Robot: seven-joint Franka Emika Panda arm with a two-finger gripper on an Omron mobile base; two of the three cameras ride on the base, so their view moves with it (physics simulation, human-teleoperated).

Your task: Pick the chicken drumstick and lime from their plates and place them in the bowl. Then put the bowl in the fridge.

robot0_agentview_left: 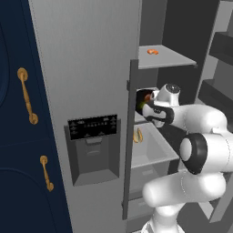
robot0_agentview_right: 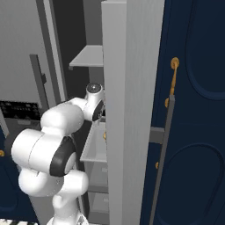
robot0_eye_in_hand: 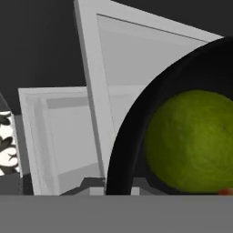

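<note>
- Dark navy cabinet doors (robot0_agentview_left: 18,136) left of the grey appliance front in the left base view, with raised oval panel lines.
- Two gold handles (robot0_agentview_left: 26,95) on those doors, one above the other (robot0_agentview_left: 45,173).
- More navy cabinet (robot0_agentview_right: 193,110) to the right in the right base view, long gold handle (robot0_agentview_right: 175,62) near its top.
- Patterned black-and-white floor strip (robot0_agentview_right: 13,222) at that view's bottom left.
- Flat, even lighting.
</note>
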